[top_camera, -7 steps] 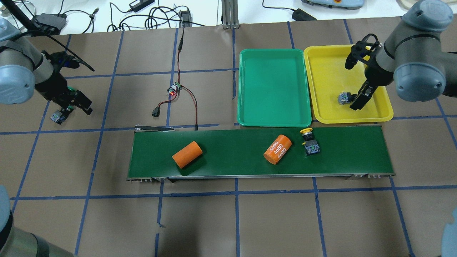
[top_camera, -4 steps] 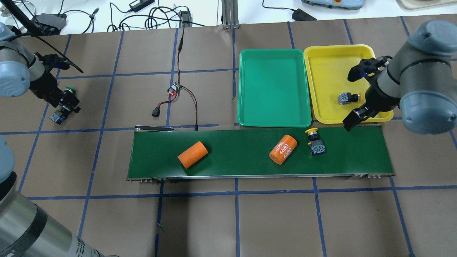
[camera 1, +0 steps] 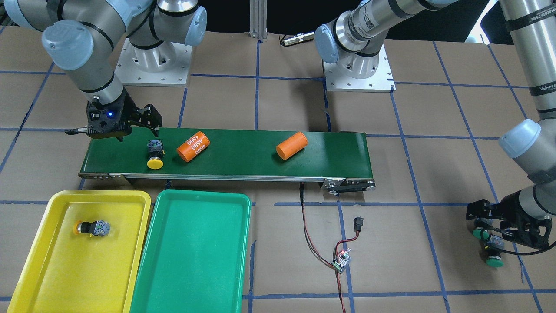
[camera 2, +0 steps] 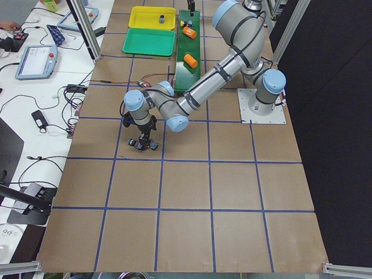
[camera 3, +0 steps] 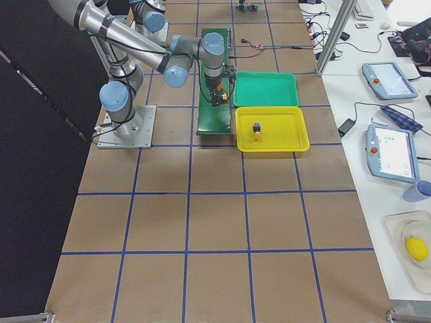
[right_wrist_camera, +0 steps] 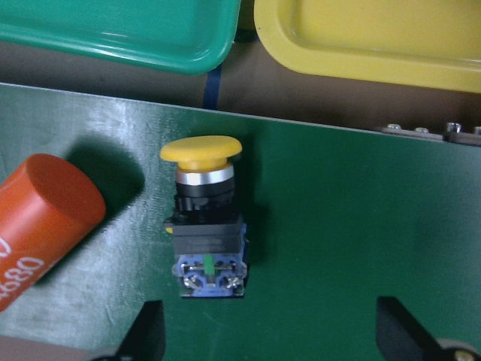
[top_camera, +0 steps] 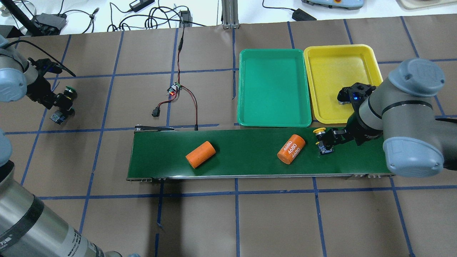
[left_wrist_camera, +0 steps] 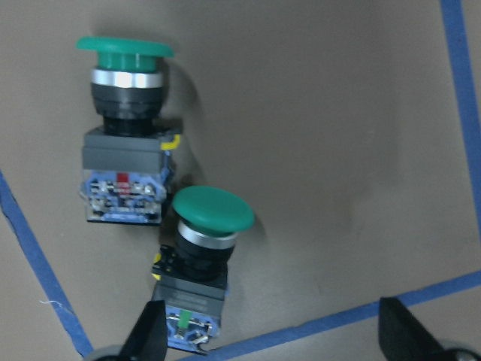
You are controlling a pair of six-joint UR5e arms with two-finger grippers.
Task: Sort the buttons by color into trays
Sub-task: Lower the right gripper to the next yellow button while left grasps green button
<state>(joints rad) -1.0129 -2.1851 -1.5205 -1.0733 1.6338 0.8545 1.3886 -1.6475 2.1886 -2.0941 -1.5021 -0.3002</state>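
Observation:
One yellow-capped button lies on the conveyor belt, cap toward the trays; it also shows in the right wrist view. My right gripper is open and hovers just over it, its fingers short of the button's rear block. A second yellow button lies in the yellow tray. The green tray holds nothing. Two green-capped buttons lie on the table at the far left. My left gripper is open above them.
Two orange cylinders lie on the belt, one marked 4680 right next to the yellow button. A small circuit board with red and black wires lies on the table behind the belt's left end.
My right gripper left the yellow button in the yellow tray and moved across over the belt's yellow button. The belt's items drifted right. My left gripper shifted slightly left over the green buttons.

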